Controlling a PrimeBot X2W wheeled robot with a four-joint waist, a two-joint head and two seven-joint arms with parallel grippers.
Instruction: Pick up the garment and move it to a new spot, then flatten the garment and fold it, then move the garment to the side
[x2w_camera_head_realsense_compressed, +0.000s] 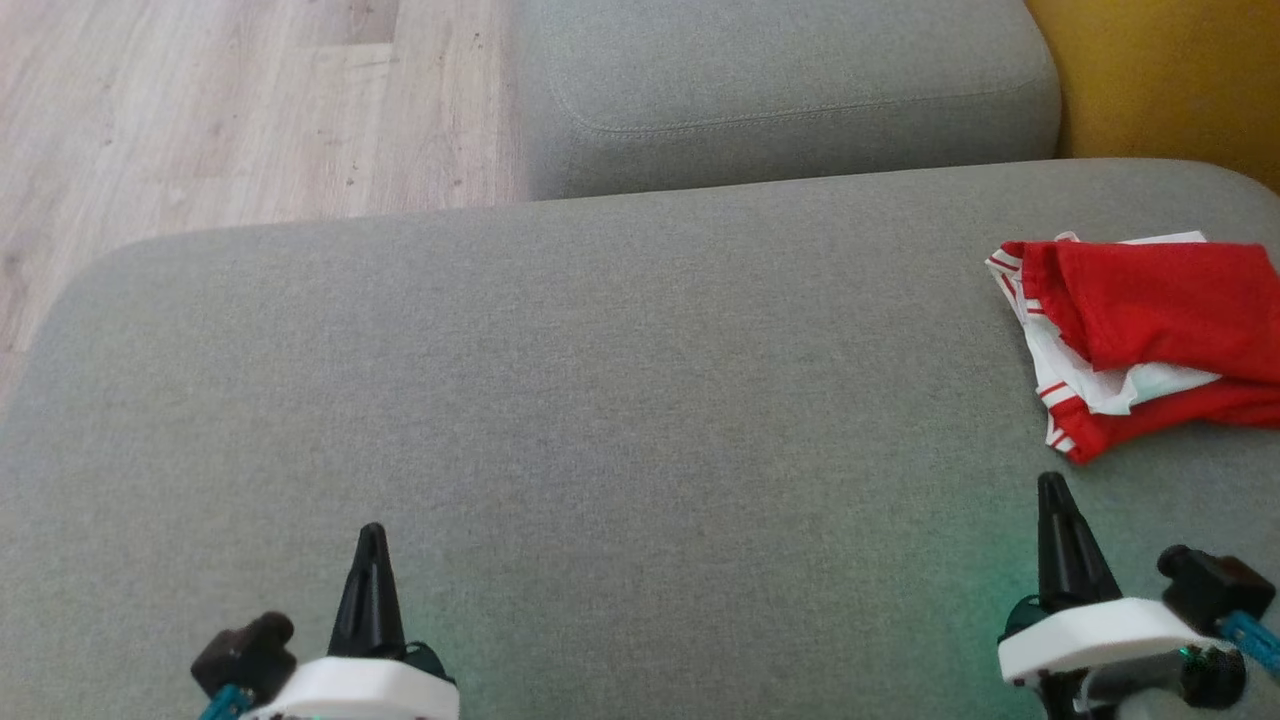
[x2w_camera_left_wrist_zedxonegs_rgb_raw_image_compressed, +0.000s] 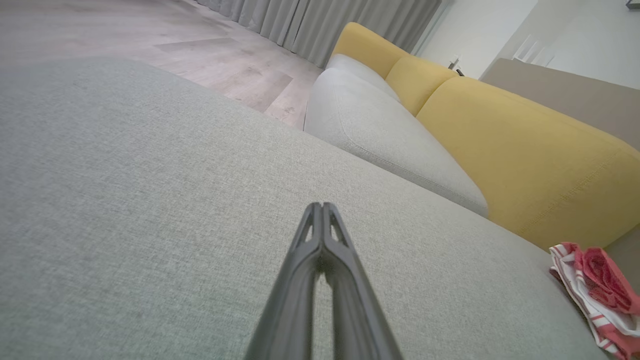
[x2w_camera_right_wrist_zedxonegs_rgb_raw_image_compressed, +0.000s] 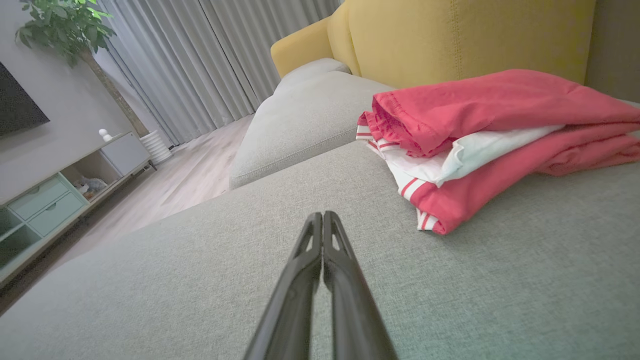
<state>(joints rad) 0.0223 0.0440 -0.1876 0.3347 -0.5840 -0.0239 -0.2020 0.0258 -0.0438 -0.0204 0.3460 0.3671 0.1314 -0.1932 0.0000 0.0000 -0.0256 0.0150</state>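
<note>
Left gripper (x2w_camera_head_realsense_compressed: 372, 538): nearest, lower left of the head view; fingers pressed together, holding nothing, over bare fabric.
Right gripper (x2w_camera_head_realsense_compressed: 1050, 492): lower right; fingers likewise pressed together and empty, tip near the garment but apart from it.
Seat cushion (x2w_camera_head_realsense_compressed: 600, 400): wide grey weave under both grippers.
Garment (x2w_camera_head_realsense_compressed: 1150, 310): red with white panels and red-and-white striped trim, loosely folded in layers, lying on the seat cushion's right side, well apart from the left gripper.
Second cushion (x2w_camera_head_realsense_compressed: 780, 90): grey, beyond the seat cushion.
Backrest (x2w_camera_head_realsense_compressed: 1170, 80): mustard yellow, behind the garment.
Floor (x2w_camera_head_realsense_compressed: 200, 100): pale wood planks, far left.
Curtains (x2w_camera_right_wrist_zedxonegs_rgb_raw_image_compressed: 200, 65): grey, farthest.
</note>
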